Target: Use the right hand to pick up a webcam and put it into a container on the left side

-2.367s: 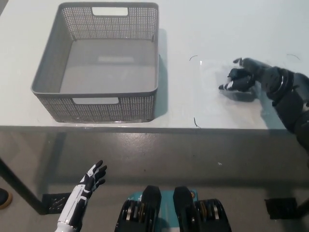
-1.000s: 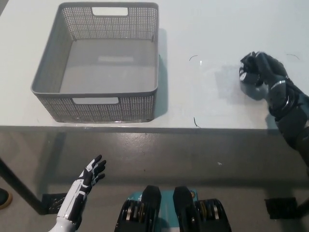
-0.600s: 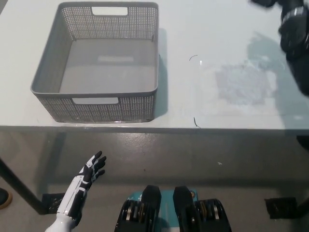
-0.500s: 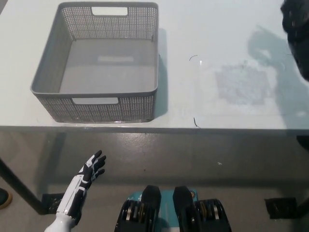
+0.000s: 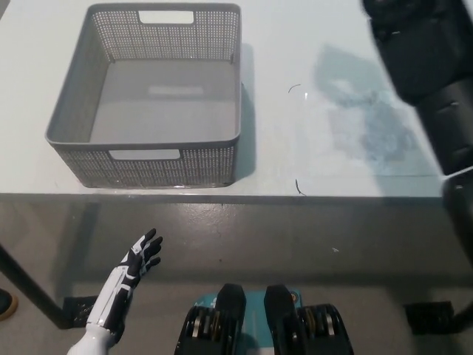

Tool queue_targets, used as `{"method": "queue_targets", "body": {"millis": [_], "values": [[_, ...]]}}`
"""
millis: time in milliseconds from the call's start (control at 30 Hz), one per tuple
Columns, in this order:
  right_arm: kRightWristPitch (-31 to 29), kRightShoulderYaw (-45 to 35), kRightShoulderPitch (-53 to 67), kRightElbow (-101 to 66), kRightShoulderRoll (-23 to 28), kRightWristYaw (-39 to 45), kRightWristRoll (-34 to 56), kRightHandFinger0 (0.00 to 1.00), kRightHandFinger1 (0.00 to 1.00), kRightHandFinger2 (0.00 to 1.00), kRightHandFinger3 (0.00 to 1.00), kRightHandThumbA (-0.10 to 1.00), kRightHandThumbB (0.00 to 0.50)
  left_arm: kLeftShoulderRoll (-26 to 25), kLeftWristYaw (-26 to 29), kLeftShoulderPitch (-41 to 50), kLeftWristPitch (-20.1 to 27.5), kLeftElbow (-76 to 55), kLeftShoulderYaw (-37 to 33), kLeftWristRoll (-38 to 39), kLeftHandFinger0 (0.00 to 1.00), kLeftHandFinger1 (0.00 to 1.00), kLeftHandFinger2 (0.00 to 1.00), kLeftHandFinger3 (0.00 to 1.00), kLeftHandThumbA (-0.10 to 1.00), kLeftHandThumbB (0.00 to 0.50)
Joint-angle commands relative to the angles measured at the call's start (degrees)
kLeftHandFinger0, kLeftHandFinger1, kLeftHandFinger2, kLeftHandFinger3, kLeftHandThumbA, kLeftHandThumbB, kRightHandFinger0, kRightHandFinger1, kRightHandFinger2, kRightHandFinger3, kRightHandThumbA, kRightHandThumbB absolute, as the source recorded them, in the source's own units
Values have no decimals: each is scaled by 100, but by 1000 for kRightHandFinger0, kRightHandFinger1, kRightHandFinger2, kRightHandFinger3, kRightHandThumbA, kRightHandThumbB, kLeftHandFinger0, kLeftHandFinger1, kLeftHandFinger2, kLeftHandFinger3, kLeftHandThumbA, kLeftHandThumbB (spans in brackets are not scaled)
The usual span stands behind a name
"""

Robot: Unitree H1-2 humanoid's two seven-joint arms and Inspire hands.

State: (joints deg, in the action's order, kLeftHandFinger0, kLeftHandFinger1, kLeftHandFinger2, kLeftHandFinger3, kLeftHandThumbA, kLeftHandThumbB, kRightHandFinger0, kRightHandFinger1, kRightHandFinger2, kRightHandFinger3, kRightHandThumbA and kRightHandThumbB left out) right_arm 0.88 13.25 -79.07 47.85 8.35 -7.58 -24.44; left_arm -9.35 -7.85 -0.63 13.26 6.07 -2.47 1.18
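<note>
The grey mesh basket (image 5: 171, 166) stands on the left part of the white table (image 5: 281, 148), and its inside is bare. My black right arm (image 5: 425, 63) is raised high at the upper right, close to the camera. Only the base of my right hand (image 5: 390, 13) shows at the top edge, and its fingers are cut off there. No webcam is visible on the table or anywhere in this view. My white left hand (image 5: 127, 285) rests low at the lower left, below the table's front edge, open with fingers apart.
The arm's shadow (image 5: 362, 111) lies on the table right of the basket. Two thin dark marks (image 5: 295, 88) sit on the tabletop between basket and shadow. The table's front edge (image 5: 236, 195) runs across the middle, with grey floor below.
The right hand, shut on a dark object on the table's right side, rose off the surface and out past the top edge. The arm now sits further left. The left hand barely moved.
</note>
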Motion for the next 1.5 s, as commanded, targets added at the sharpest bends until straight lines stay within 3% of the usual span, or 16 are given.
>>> {"method": "queue_targets", "body": {"millis": [0,233,333,533,667,833,967,1067,1167,1200,1233,1267,1300,1333,1433,1467], "values": [[-127,71,-749,253,-388,-66,-5,0,360,760,866,-100,209,-81,-82,-102,-59,-207,0,-9,1000,1000,1000,1000,1000,242],[-404,120,-1011,1277,-1109,-247,49,0,326,756,861,-100,201,-84,-95,-161,48,-87,-50,-61,1000,1000,1000,1000,1000,241],[-516,164,-1018,1737,-1395,-333,46,0,311,726,816,-100,242,-106,-129,-166,32,-102,-57,-35,1000,1000,1000,1000,1000,223],[-703,204,-863,2460,-1752,-591,68,0,314,743,761,-100,227,-101,-111,-162,-33,-178,-69,-75,1000,1000,1000,1000,1000,232],[-682,149,-745,2792,-1841,-496,165,1,416,821,824,-100,209,-109,-108,-191,-28,-190,-67,-89,1000,1000,1000,1000,1000,242],[-676,184,-532,3064,-1878,-419,177,3,431,823,780,-100,210,-107,-113,-229,-64,-210,-86,-123,1000,1000,1000,1000,1000,249],[-547,259,-285,3141,-1916,-394,131,22,480,884,841,-100,221,-120,-126,-245,-85,-216,-85,-111,1000,1000,1000,1000,1000,248],[-635,338,-111,3167,-1916,-450,82,0,380,742,665,-100,223,-131,-142,-256,-83,-212,-94,-112,1000,1000,1000,1000,1000,233],[-624,391,-57,3179,-1891,-485,65,46,417,749,766,-100,209,-134,-136,-287,-66,-190,-85,-109,1000,1000,1000,1000,1000,234],[-602,415,-68,3181,-1878,-478,46,147,506,819,864,-7,225,-141,-135,-300,-49,-182,-85,-120,1000,1000,1000,1000,1000,232],[-552,438,-110,3184,-1846,-325,48,452,737,924,1000,271,250,-145,-132,-310,-52,-184,-87,-133,1000,1000,1000,1000,1000,231],[-535,442,-140,3181,-1814,-137,76,549,778,922,1000,355,255,-140,-131,-314,-59,-184,-88,-130,1000,1000,1000,1000,1000,232],[-546,498,-174,3185,-1766,95,57,877,1000,1000,1000,503,289,-137,-137,-317,-67,-188,-92,-126,1000,1000,1000,1000,1000,237],[-563,525,-198,3187,-1724,280,62,1000,1000,1000,1000,671,342,-139,-149,-328,-42,-164,-94,-113,1000,1000,1000,1000,1000,232],[-587,641,-253,3127,-1627,496,20,1000,1000,1000,1000,945,394,-131,-140,-345,-111,-171,-95,-125,1000,1000,1000,1000,1000,253],[-582,658,-266,3109,-1606,535,28,1000,1000,1000,1000,1000,382,-132,-141,-347,-122,-174,-97,-130,1000,1000,1000,1000,1000,254]]}}
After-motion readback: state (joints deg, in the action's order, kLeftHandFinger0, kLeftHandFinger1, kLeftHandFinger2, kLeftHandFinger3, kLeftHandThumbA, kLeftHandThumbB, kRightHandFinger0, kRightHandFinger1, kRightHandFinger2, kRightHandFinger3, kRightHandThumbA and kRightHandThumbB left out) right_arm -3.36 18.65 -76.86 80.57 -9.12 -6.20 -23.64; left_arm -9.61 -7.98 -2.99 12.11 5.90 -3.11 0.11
